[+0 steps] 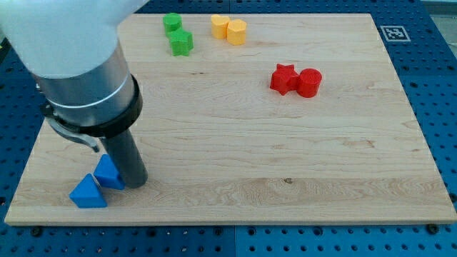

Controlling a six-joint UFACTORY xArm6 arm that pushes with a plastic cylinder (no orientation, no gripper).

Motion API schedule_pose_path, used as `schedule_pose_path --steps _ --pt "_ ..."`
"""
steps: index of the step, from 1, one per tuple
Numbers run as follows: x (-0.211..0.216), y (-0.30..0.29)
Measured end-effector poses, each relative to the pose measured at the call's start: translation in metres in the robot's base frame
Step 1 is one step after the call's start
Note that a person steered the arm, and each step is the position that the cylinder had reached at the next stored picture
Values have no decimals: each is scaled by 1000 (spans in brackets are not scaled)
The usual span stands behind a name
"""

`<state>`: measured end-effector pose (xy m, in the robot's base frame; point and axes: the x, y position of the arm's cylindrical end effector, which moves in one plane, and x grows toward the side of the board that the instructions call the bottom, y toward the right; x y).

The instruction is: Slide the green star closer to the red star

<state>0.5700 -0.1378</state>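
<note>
The green star point(181, 43) lies near the view's top left, just below a green cylinder point(171, 23). The red star point(283, 78) lies right of centre in the upper half, touching a red cylinder point(310, 83) on its right. My tip point(135, 183) is at the lower left of the board, right beside a blue block point(108, 172), far from both stars.
A second blue triangular block point(88, 193) sits at the bottom left corner. Two yellow blocks point(220, 26) point(236, 31) lie at the top centre. The wooden board point(285, 171) rests on a blue pegboard; a marker tag point(394, 33) is at top right.
</note>
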Motion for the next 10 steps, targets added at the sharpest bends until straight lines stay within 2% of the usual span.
schedule_pose_path --steps 1,2,4,5,10 --pt "-1 10" --pt "-34 50" --pt "-152 119" --pt "-194 130" --pt "-199 116"
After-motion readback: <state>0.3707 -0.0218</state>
